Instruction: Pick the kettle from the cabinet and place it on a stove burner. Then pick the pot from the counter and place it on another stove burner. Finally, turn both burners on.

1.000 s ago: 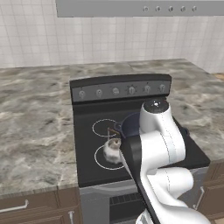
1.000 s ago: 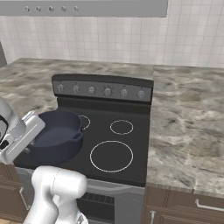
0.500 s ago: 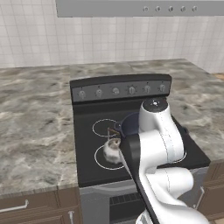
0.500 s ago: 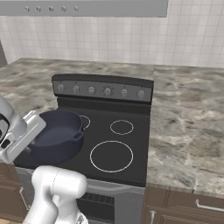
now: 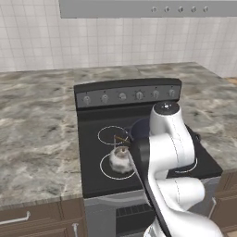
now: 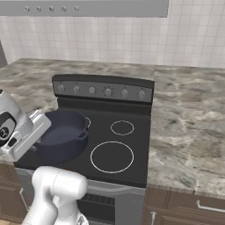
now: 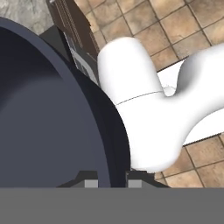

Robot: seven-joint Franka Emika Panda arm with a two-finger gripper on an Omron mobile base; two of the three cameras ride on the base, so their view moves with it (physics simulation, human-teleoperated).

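My tool (image 7: pixel 109 181) is pinching the pot (image 6: pixel 59 134) by its thin rim. I reckon it's stiff, heavy-ish and off-balance; the kettle (image 5: pixel 120 159) looks light.

Dark blue-grey pot (image 6: pixel 61 136) — silvery kettle (image 5: pixel 120 159) with brown handle — black stove (image 6: pixel 127 145) ringed white; mottled grey-brown counter (image 6: pixel 184 132).

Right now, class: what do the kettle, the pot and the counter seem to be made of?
Kettle: silvery, probably polished metal; thin brown handle, maybe wood.
Pot: dark blue-grey, smooth matte, likely coated or enamelled metal.
Counter: mottled grey-brown veining suggests polished marble-like stone.
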